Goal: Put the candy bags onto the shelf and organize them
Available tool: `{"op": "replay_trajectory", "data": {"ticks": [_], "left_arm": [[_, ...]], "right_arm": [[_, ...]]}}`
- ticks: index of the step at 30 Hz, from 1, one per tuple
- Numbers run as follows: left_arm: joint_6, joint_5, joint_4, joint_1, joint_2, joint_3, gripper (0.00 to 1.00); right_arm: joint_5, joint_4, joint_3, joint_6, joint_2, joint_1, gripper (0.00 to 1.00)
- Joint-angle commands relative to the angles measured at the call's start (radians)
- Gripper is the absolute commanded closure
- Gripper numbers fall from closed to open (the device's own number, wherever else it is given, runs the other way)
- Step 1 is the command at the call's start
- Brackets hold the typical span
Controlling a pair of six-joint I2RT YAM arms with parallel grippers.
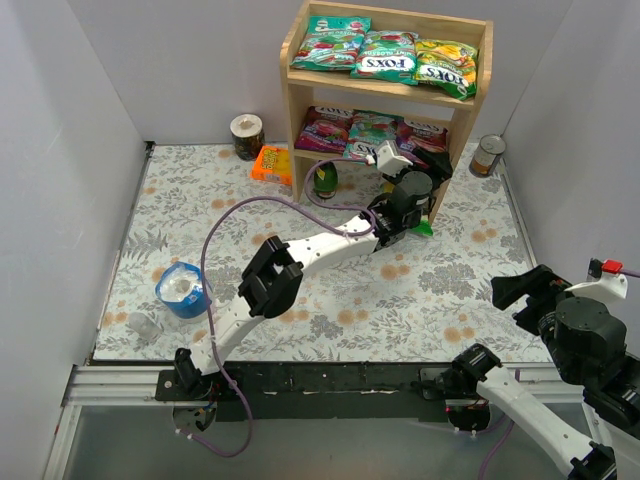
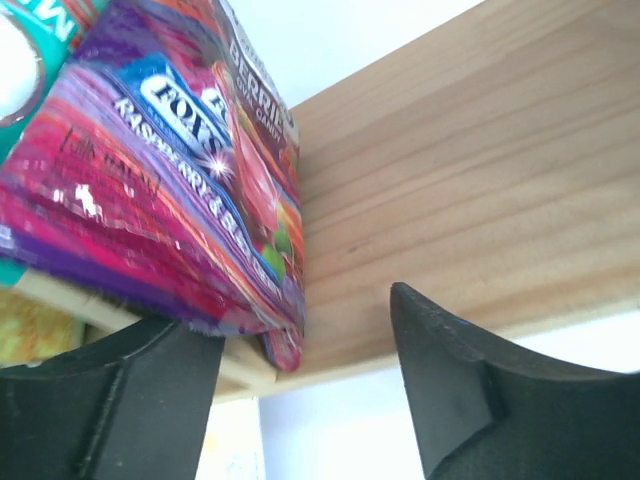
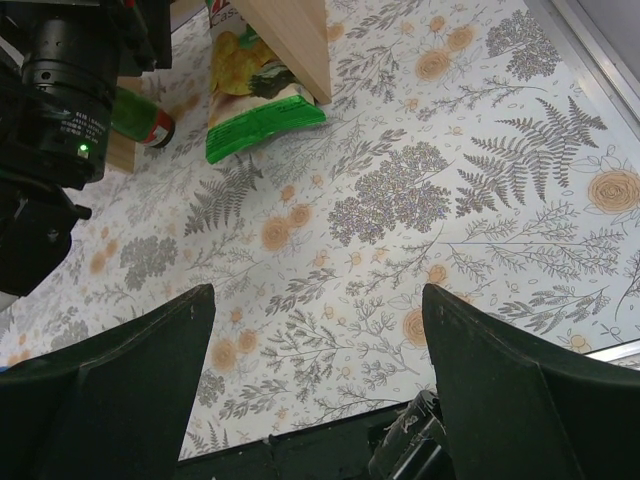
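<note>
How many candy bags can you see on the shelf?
6. Top tier of the shelf: left teal bag, middle teal bag, yellow-green bag. Lower tier: left purple bag, lower teal bag, right purple bag, partly behind the left gripper. More could be hidden there.

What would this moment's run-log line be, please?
left gripper: open at purple FOX'S Berries bag, shelf lower tier | right gripper: open

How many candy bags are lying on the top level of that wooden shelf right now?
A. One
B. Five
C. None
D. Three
D: the overhead view shows three candy bags lying side by side on the top level of the shelf, two teal and one yellow-green.
</note>
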Motion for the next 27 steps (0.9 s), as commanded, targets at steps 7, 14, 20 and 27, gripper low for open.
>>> {"op": "replay_trajectory", "data": {"ticks": [7, 14, 20, 27], "left_arm": [[0.024, -0.006, -0.122, -0.019, -0.199, -0.150, 0.28], [0.060, 0.023, -0.283, -0.042, -0.324, -0.222, 0.25], [0.106, 0.041, -0.399, -0.052, -0.565, -0.536, 0.25], [0.371, -0.017, -0.418, -0.051, -0.886, -0.909, 0.18]], "right_arm": [[0.050, 0.009, -0.031, 0.064, -0.019, 0.020, 0.09], [0.059, 0.009, -0.041, 0.072, -0.006, 0.025, 0.03], [0.067, 0.026, -0.057, 0.095, 0.027, 0.031, 0.02], [0.064, 0.125, -0.124, 0.110, 0.040, 0.034, 0.02]]}}
